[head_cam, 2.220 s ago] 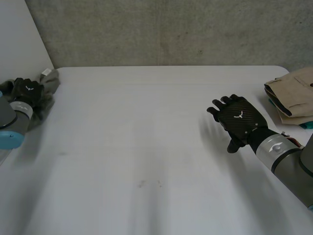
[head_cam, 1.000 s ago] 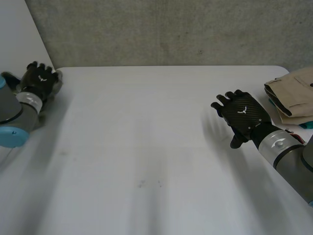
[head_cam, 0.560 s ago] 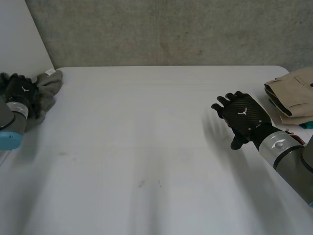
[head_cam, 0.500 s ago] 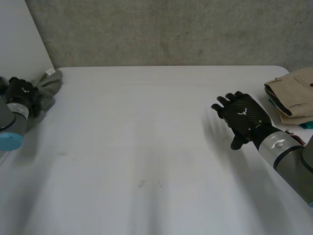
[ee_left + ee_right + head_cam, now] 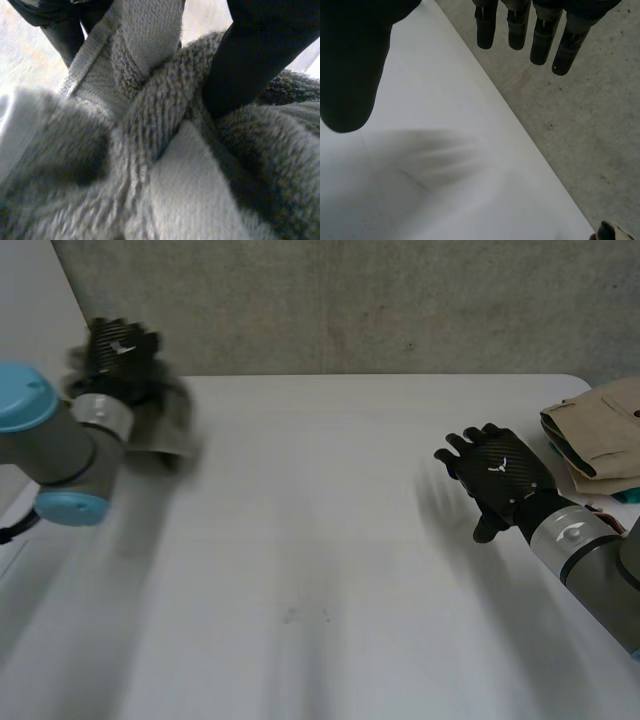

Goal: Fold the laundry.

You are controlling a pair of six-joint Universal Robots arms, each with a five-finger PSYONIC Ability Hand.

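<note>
In the head view our left hand (image 5: pixel 120 348) hangs above the tabletop's (image 5: pixel 320 540) far left corner, the grey towel (image 5: pixel 165 428) bunched in it. Our right hand (image 5: pixel 497 480) hovers over the tabletop's right side. We should bring the towel over the tabletop's middle, low and slow. In the left wrist view, fingers (image 5: pixel 250 65) are clamped on towel folds, and that grip should stay firm. In the right wrist view the fingers (image 5: pixel 542 35) are straight and empty, ready for a free corner.
</note>
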